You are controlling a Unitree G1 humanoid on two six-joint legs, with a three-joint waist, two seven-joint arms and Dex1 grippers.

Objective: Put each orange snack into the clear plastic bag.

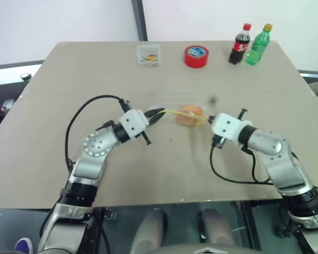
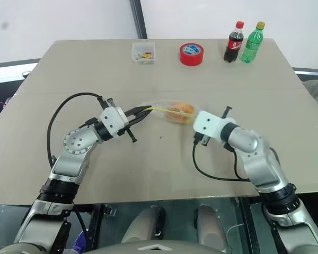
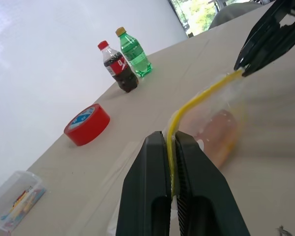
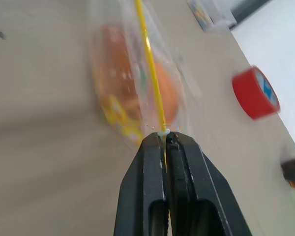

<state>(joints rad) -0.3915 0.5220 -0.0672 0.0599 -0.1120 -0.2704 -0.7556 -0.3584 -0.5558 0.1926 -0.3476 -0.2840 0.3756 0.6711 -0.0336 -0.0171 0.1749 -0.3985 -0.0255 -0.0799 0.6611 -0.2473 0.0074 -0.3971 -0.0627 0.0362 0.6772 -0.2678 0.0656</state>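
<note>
Pinching clear plastic bag (image 3: 211, 118), both fingers (image 4: 164, 162).

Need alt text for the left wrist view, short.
The left gripper is shut on the yellow seal strip of the clear plastic bag, orange snacks inside; the right gripper pinches the strip's far end. Behind: red tape roll, two bottles.

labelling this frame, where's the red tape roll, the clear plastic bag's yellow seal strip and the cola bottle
red tape roll (image 1: 196, 56), left eye view, on its top face
yellow seal strip (image 3: 196, 101), left wrist view, mid-strip
cola bottle (image 2: 233, 45), right eye view, on its label
</note>
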